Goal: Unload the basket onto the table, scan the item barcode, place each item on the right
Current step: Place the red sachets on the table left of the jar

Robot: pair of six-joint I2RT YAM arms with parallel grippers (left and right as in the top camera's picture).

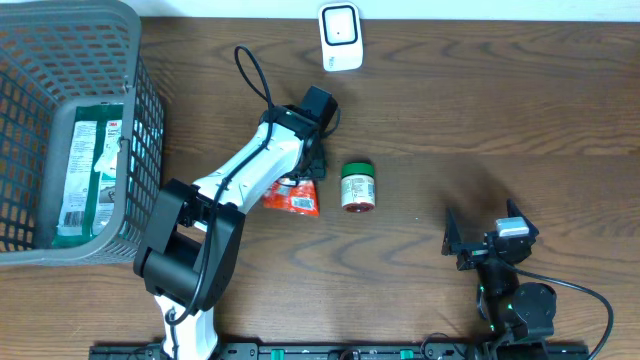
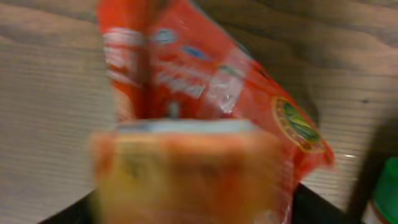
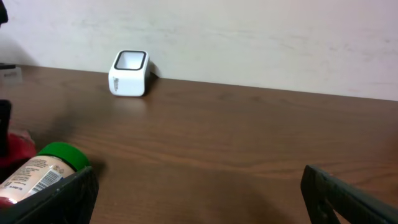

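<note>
red packet (image 2: pixel 211 93): blurred, print unreadable | green-lidded jar (image 2: pixel 387 190): cut by right edge | basket (image 1: pixel 70 15): cut by left edge

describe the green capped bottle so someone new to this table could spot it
Start at the middle of the dark wooden table, where a red packet lies. Just right of it lies the bottle: small, on its side, the only thing there with a green cap and a pale label.

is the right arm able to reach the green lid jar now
Probably yes: only bare table between the open right gripper and the jar; the left arm is beyond it.
</note>
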